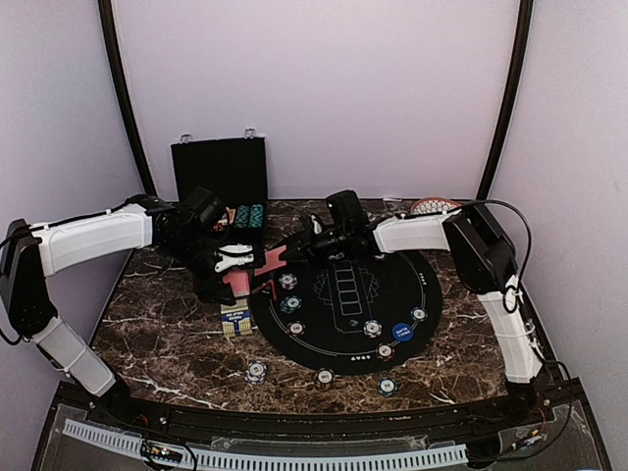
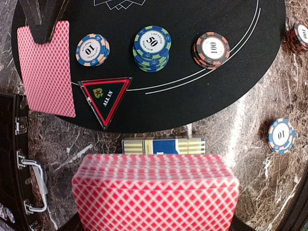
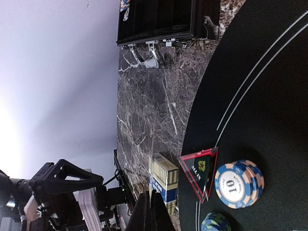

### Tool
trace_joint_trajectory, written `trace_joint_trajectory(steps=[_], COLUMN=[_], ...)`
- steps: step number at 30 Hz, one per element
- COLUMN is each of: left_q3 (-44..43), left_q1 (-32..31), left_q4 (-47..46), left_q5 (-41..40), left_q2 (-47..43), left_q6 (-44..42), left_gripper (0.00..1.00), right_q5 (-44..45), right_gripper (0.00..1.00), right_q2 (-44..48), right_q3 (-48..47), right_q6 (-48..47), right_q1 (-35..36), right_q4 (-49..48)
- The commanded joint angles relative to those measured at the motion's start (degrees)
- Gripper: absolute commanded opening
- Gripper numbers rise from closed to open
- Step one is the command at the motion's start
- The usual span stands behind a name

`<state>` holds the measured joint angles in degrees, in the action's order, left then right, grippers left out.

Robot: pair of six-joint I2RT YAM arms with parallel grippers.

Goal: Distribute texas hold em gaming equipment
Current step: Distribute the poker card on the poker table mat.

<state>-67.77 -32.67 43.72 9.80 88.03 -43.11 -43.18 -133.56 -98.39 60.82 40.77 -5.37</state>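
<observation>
A black felt mat (image 3: 279, 144) covers the right of the marble table (image 3: 149, 106). At its left edge lies a red-rimmed ALL IN triangle (image 3: 199, 168), with an orange-and-blue 10 chip stack (image 3: 239, 184) just right of it. A blue-and-cream card box (image 3: 166, 180) stands just left of the triangle, off the mat. The black case (image 3: 163, 19) sits at the far side. The right gripper (image 3: 150, 199) is pinched closed. Farther left, the left gripper (image 3: 72, 202) clamps a stack of playing cards (image 3: 89, 211).

The blurred stack of red diamond-backed playing cards (image 2: 155, 192) runs off the left wrist view's bottom edge and hides part of the blue-and-cream card box (image 2: 163, 145). The black hinged chip case (image 2: 8, 126) is cropped at left; the right wrist view crops a green-and-blue chip stack (image 3: 215, 222).
</observation>
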Motion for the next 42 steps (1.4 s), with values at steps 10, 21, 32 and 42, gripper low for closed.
trace_joint_trajectory(steps=[10, 21, 32, 42], left_q3=[0.54, 0.27, -0.55, -2.04], left_q1=[0.23, 0.28, 0.23, 0.24], left_q4=[2.31, 2.63, 2.66, 2.05], left_q5=[0.41, 0.29, 0.62, 2.15], left_q2=[-3.12, -3.11, -2.75, -1.36], left_q6=[0.48, 0.66, 0.90, 1.82], left_gripper=[0.33, 0.32, 0.32, 0.32], right_q5=[5.16, 10.07, 16.77, 9.60], right_gripper=[0.00, 0.21, 0.43, 0.72], right_q2=[-6.04, -5.74, 3.25, 15.33], right_q3=[-10.36, -13.89, -8.15, 12.31], right_q6=[-5.54, -10.55, -15.44, -6.78], right_q1=[3.25, 3.30, 2.58, 4.45], right_q4=[11.24, 19.45, 23.66, 0.55])
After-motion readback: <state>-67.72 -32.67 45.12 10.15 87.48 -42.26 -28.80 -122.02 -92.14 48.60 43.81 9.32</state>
